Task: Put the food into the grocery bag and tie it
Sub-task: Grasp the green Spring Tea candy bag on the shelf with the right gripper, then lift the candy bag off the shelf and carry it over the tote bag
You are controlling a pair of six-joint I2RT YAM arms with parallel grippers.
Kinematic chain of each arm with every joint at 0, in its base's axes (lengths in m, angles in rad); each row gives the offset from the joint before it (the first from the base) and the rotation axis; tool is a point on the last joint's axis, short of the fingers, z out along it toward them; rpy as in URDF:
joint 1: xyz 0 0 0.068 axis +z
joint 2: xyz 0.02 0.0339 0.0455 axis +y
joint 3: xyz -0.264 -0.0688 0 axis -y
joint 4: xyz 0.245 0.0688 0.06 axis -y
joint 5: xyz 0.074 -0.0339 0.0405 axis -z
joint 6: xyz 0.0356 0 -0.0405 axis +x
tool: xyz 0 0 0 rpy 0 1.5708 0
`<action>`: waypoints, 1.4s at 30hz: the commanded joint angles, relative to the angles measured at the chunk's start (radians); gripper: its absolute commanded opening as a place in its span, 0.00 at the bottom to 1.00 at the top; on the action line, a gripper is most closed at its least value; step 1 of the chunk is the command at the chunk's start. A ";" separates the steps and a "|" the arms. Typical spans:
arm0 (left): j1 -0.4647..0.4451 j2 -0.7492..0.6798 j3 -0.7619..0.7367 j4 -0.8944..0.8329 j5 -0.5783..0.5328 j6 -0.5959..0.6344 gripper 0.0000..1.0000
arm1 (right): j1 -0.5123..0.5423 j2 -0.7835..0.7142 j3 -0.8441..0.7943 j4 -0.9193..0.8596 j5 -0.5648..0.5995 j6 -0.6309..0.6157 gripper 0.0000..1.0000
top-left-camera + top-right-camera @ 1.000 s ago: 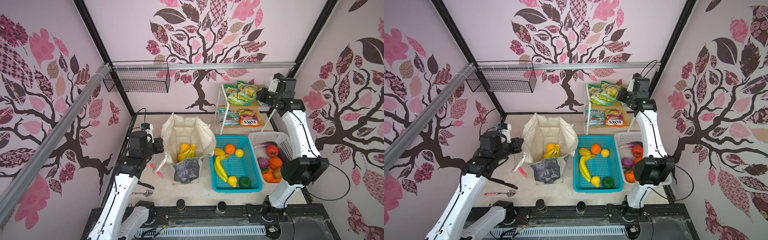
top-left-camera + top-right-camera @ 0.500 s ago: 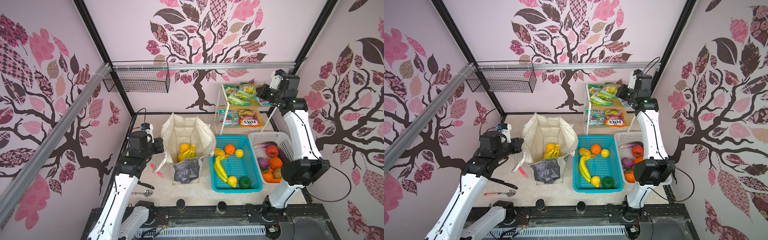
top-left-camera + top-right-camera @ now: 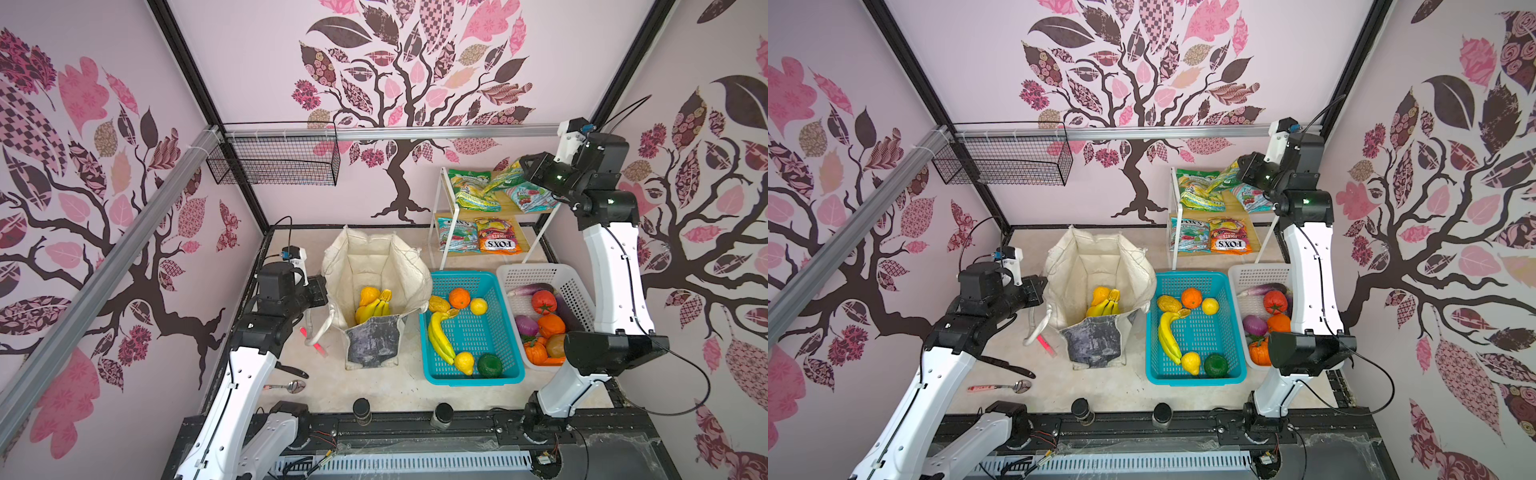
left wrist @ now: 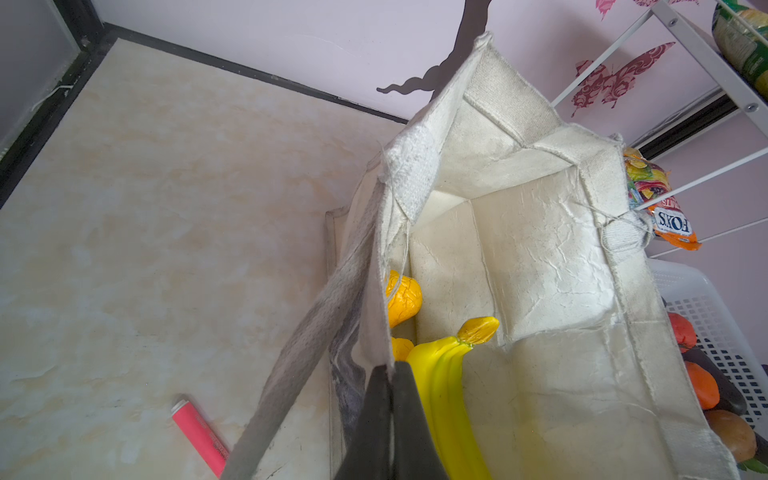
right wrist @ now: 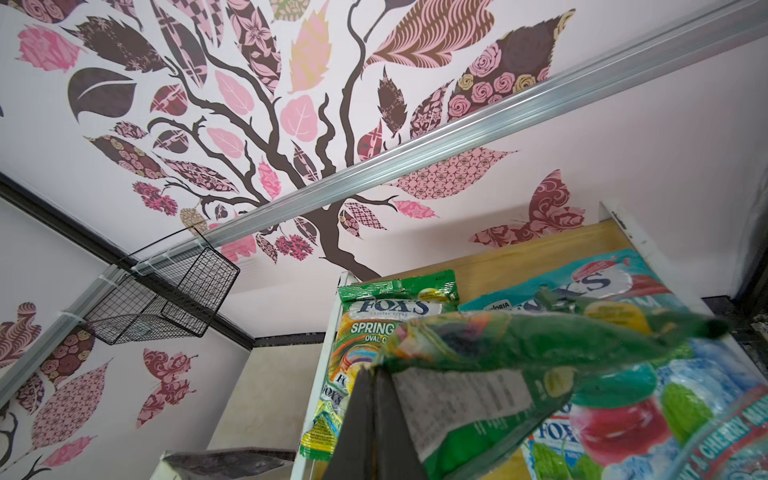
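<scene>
Both grippers are gripping: the left gripper [image 4: 390, 368] is pinching the rim of the large cream canvas tote [image 4: 540, 232], propping it open; the right gripper [image 5: 374, 374] is clamping a glossy green snack packet [image 5: 540, 345] above the wooden shelf [image 5: 523, 257]. Carrying it high and releasing beside the left jaws is looking wisest

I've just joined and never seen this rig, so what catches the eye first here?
The cream grocery bag stands open mid-table with yellow bananas inside, the left gripper pinched shut on its rim. Up at the back shelf, the right gripper is shut on a green snack packet. Beside the bag, a teal basket holds bright toy fruit.
</scene>
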 commanded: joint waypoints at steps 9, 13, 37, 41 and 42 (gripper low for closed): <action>0.002 -0.005 -0.022 0.006 0.006 0.010 0.00 | 0.026 -0.133 0.046 -0.013 -0.107 0.022 0.00; 0.003 -0.005 -0.021 0.008 0.006 0.010 0.00 | 0.100 -0.159 0.057 -0.052 -0.105 -0.010 0.00; 0.002 0.005 -0.024 0.010 0.041 0.019 0.00 | 0.779 -0.187 -0.348 0.054 0.121 -0.064 0.00; 0.003 0.004 -0.024 0.011 0.043 0.018 0.00 | 0.832 -0.188 -0.481 0.133 0.119 -0.033 0.00; 0.003 0.004 -0.024 0.011 0.045 0.018 0.00 | 0.840 -0.184 -0.507 0.148 0.122 -0.019 0.00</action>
